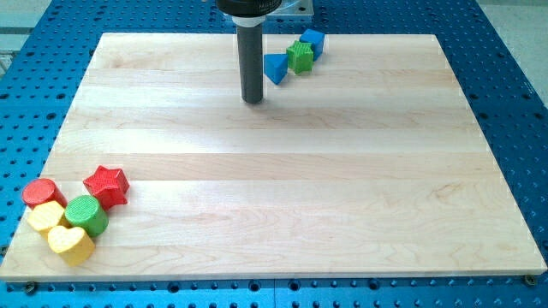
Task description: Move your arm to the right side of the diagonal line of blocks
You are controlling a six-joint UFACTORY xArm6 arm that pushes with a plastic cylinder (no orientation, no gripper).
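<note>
Three blocks form a short diagonal line near the view's top: a blue triangle (pixel 276 68), a green star-shaped block (pixel 300 56) and a blue cube (pixel 312 41), rising to the upper right and touching or nearly touching. My dark rod comes down from the top, and my tip (pixel 253 101) rests on the wooden board just left of and below the blue triangle, a small gap apart.
A cluster sits at the board's bottom left: a red cylinder (pixel 38 193), a red star (pixel 107 186), a green cylinder (pixel 86 215), a yellow block (pixel 45 217) and a yellow heart (pixel 71 244). The wooden board (pixel 342 188) lies on a blue perforated table (pixel 522 103).
</note>
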